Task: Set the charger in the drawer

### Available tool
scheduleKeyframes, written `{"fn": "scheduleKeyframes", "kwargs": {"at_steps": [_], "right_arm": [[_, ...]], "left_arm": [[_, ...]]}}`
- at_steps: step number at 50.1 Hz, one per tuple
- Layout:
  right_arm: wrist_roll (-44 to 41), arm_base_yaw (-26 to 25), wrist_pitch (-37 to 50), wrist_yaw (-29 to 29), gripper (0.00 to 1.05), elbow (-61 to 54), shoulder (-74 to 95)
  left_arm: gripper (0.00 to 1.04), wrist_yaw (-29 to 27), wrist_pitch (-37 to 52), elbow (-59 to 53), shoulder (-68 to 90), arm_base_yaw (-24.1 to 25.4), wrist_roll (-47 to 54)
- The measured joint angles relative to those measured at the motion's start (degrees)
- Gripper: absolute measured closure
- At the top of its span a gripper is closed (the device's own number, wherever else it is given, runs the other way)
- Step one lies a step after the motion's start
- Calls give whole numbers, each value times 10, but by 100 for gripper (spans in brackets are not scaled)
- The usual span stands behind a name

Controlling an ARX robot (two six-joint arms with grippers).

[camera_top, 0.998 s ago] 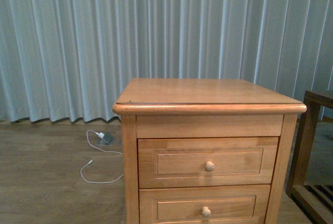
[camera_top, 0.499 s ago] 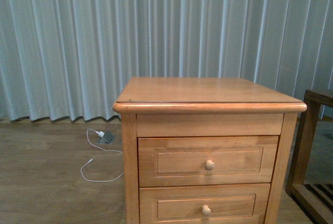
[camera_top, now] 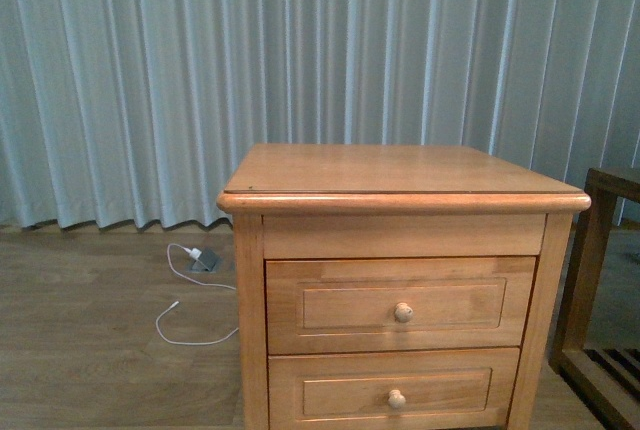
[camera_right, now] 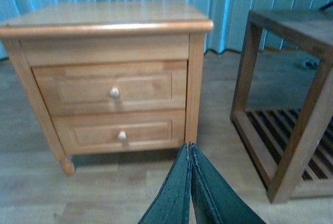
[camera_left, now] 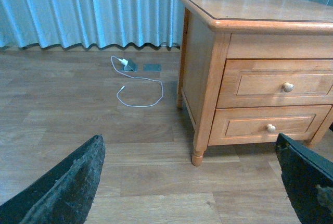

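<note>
The drawer is the upper one of the light-wood nightstand. It is fully closed, with a recessed panel front and one round wooden knob in the middle. The charger lies on the floor to the left of the nightstand.

Straight ahead of me stands a light-wood nightstand. Under the front edge of its top sits a plain wooden rail, then the drawer with a recessed panel and one round knob, fully closed. Below it, at the bottom edge of my view, is a shorter lower drawer, also closed. On the wood floor past the nightstand's left side lies a white plug with a thin white cable looping toward me. Pale pleated curtains fill the background. A darker wooden frame stands at the right edge.
</note>
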Motion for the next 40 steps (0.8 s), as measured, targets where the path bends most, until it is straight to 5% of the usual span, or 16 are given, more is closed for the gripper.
{"fn": "scheduleKeyframes", "kwargs": {"at_steps": [34, 40], "right_arm": [[0, 0, -16, 0, 102, 0, -34], [0, 0, -16, 0, 82, 0, -34]], "left_arm": [[6, 0, 0, 0, 0, 0, 0], [6, 0, 0, 0, 0, 0, 0]]}}
